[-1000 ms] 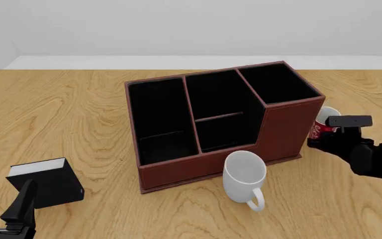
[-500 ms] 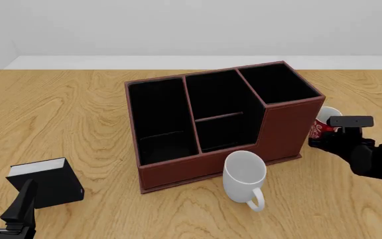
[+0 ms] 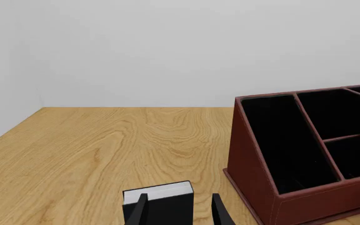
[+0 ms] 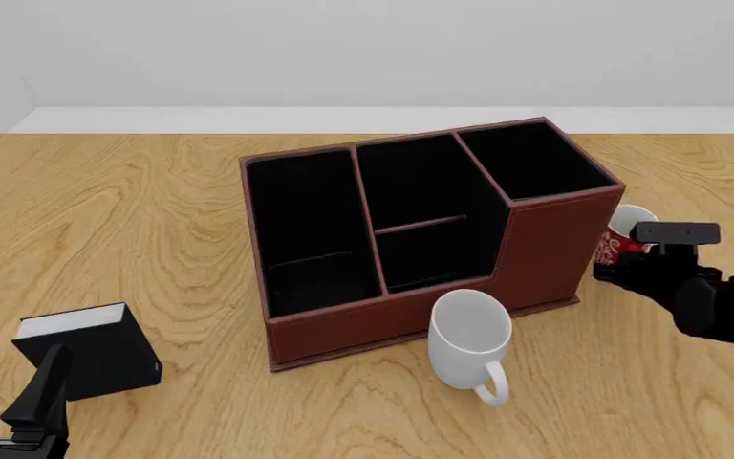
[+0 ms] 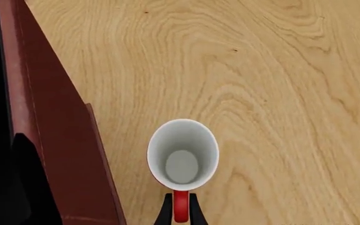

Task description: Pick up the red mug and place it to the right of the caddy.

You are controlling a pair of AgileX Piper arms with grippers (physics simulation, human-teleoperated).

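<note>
The red mug [image 4: 621,241] stands upright on the table just right of the caddy [image 4: 393,316], close to its tall end. My right gripper [image 4: 625,267] is shut on the mug's red handle. In the right wrist view the mug [image 5: 182,157] shows its white inside, the thin fingers of the right gripper [image 5: 180,213] pinch the handle, and the caddy's wall [image 5: 48,140] runs alongside. The left gripper [image 4: 4,378] rests open at the near left corner. In the left wrist view it [image 3: 178,213] holds nothing, with the caddy [image 3: 249,164] off to one side.
A plain white mug [image 4: 469,335] stands against the caddy's front wall, handle toward me. A small black box with a white top [image 4: 87,349] sits just ahead of the left gripper, also seen as the black box [image 3: 158,201] between its fingers' line.
The right gripper has crept a few pixels to the right with the mug's handle in it. The left arm has not moved.
</note>
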